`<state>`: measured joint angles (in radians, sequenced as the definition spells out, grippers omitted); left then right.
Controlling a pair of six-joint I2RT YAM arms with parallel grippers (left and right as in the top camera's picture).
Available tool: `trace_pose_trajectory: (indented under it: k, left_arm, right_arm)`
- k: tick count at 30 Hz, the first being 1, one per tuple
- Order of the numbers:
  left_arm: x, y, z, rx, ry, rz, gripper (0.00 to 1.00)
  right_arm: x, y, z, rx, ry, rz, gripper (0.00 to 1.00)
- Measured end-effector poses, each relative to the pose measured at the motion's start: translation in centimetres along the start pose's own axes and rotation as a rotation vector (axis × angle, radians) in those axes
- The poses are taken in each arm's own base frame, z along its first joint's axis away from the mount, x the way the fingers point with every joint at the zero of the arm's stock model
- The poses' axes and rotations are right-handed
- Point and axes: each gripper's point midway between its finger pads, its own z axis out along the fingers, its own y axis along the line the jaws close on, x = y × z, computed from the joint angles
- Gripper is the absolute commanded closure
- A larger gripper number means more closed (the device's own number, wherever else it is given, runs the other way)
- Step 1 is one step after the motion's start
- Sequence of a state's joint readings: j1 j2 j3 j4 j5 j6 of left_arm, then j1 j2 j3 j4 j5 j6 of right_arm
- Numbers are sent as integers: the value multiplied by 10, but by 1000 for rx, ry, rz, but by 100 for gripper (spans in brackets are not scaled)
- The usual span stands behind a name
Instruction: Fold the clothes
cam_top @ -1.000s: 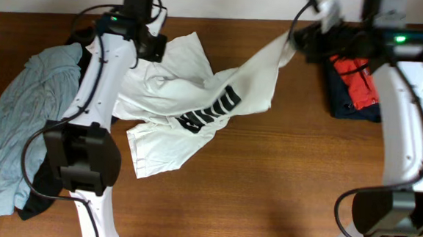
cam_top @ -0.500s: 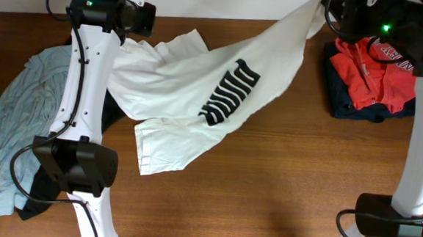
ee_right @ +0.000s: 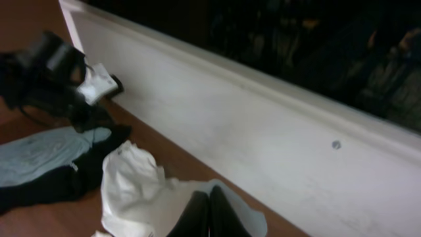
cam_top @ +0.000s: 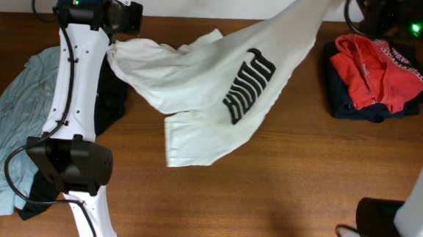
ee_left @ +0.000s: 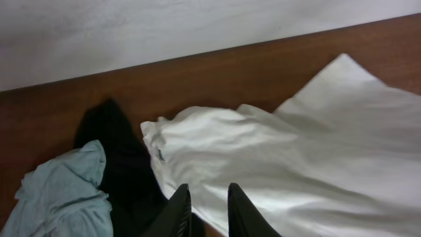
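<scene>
1. The white T-shirt point(cam_top: 220, 97) is hanging from the right gripper over the table's point(cam_top: 303, 190) far edge. Its black print is running slantwise and its lower flap is drooping towards the table's middle.
2. The left gripper point(ee_left: 207, 197) is empty and part open above the shirt's bunched end near the far-left corner. The right gripper point(ee_right: 209, 197), fingers pressed together on white cloth, is lifting the other end beyond the far edge.
3. The right gripper's hold looks like a thin pinch on gathered cloth, so a harder pull is risking a slip and a collapsed heap.
4. The shirt is hanging twisted, so laying it down this way would probably be creasing it crookedly.
5. The black shirt point(cam_top: 113, 105) and the pale grey-blue shirt point(cam_top: 11, 143) are lying along the left edge. The red pile point(cam_top: 376, 73) is sitting near the far-right corner, and a swinging hem could be dragging any of them.
</scene>
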<state>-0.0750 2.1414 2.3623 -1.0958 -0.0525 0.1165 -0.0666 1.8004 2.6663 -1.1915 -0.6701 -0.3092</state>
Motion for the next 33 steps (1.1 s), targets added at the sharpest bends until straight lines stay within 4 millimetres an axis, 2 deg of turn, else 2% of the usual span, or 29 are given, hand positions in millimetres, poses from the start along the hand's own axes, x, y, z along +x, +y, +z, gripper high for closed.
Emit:
trace_pose_trajectory:
  k: [4,9,16,23,24,25,26,27,29,33]
  left_arm:
    - [-3,-10,0,32,-10,8,80]
    - [-3,-14,-1,55,-14,8,80]
    - [-4,-15,-1,62,-15,8,81]
    - [-4,-16,-1,69,-15,8,81]
    - [-4,-16,-1,69,-15,8,81]
    - [-3,-17,-1,70,-13,8,81]
    - [-2,-17,-1,70,-9,9,81]
    - [-1,-17,-1,71,-5,9,81]
    - [1,-16,-1,71,5,8,81]
    - [9,-3,0,58,33,-12,81]
  right_arm:
    - [-4,16,-21,-2,8,6,96]
    - [24,15,-10,-28,101,83,96]
    - [72,-15,37,-29,219,164,96]
    - [109,-71,103,38,238,171,96]
    - [113,-80,110,55,233,176,81]
    - [117,-89,116,73,228,185,50]
    - [120,-99,122,95,221,197,14]
    - [123,-108,124,116,212,215,1]
    - [124,-125,121,162,193,260,1]
    - [129,-147,98,221,190,370,2]
